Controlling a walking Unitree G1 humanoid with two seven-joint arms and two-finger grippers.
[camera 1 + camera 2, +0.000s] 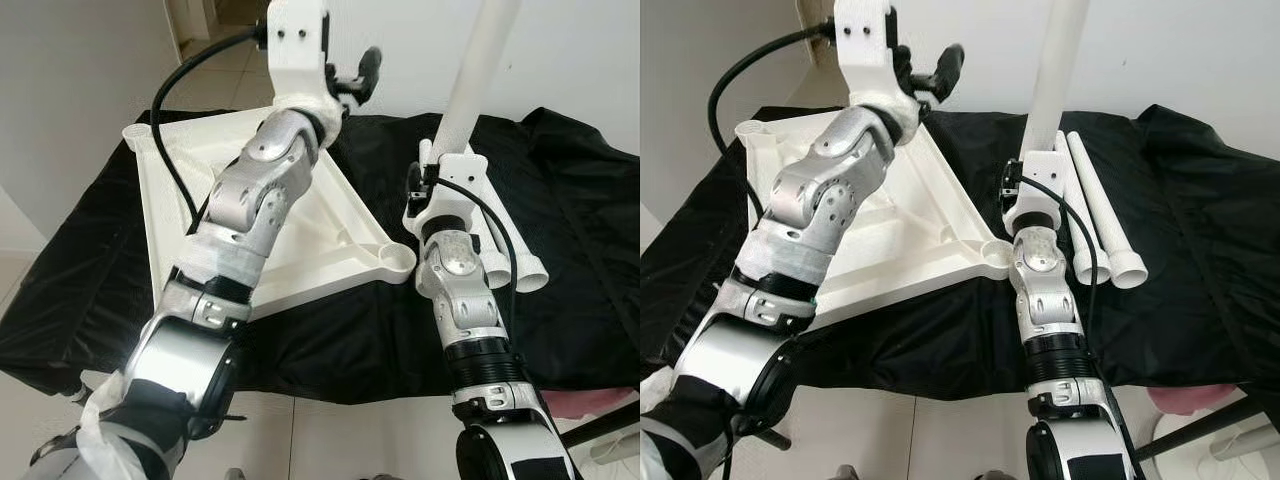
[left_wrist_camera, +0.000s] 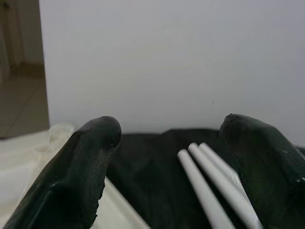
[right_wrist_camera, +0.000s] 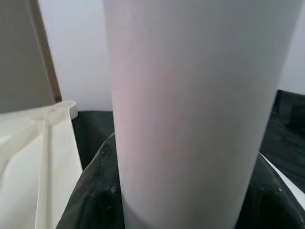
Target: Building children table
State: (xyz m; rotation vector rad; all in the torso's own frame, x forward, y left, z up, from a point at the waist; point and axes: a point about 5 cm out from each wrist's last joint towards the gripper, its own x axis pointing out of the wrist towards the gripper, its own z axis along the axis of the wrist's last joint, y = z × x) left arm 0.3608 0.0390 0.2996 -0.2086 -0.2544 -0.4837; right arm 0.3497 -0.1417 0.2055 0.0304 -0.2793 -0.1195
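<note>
Leg tube (image 1: 482, 70) stands upright, pinched in the right claw (image 3: 181, 200) just beside the upturned tabletop's near corner socket (image 1: 396, 258), while the left claw (image 2: 167, 157) hovers spread above that tabletop (image 1: 330, 215).

The table top (image 1: 330, 215) is noted as plain white, unpatterned. The upright leg (image 1: 478, 75) is likewise white, as are the loose legs (image 1: 1100, 215). The cloth (image 1: 580, 250) underneath is recorded as solid black. Both arms are seen in silver with white housings; the left gripper (image 2: 167, 167) is black-fingered. A pale tiled floor (image 1: 350, 440) is observed.
</note>
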